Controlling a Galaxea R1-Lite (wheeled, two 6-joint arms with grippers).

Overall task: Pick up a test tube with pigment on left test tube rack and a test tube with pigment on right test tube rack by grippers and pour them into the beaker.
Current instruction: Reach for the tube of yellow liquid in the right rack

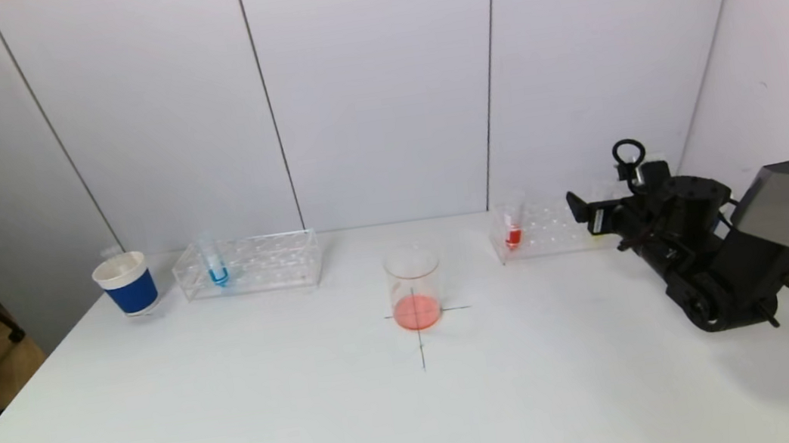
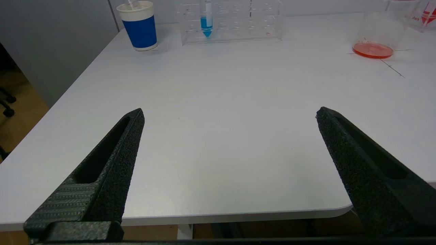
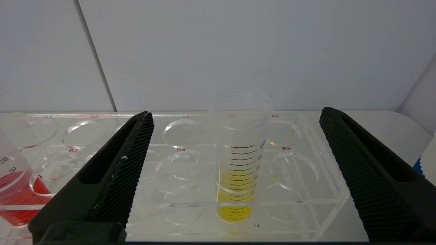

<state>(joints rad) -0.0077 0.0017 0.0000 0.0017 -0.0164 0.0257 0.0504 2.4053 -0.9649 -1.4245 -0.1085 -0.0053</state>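
The right gripper (image 3: 235, 112) is hovering at the right rack (image 1: 556, 231) on the far right of the table (image 1: 276, 420), its fingers (image 3: 129, 160) spread wide and holding nothing, and in the right wrist view they are framing a clear graduated tube of yellow liquid (image 3: 238, 163) that is standing upright in the rack's front row, one hole short of the right end. The tube is sitting midway between the two fingers but a little beyond their tips, untouched as far as can be seen. Further left in the same rack a tube of red liquid (image 1: 513, 230) is standing upright. I judge the yellow tube to be light, stiff and smooth-walled, so it is likely to slip under a loose grip and may crack or tip its contents under a hard or skewed one; the best hold is probably on the bare upper wall just below the open rim, above the rack's top plate, lifting straight up so it clears the hole. The left gripper (image 2: 230, 114) is waiting back at the near edge of the table, also wide open and empty, well apart from the left rack (image 1: 248, 265) at the far left, where a tube of blue liquid (image 1: 216, 264) is standing upright beside a blue and white paper cup (image 1: 127, 283). The beaker (image 1: 415, 287) is sitting at the middle of the table on a drawn cross, between the two racks, already holding a shallow layer of reddish liquid.
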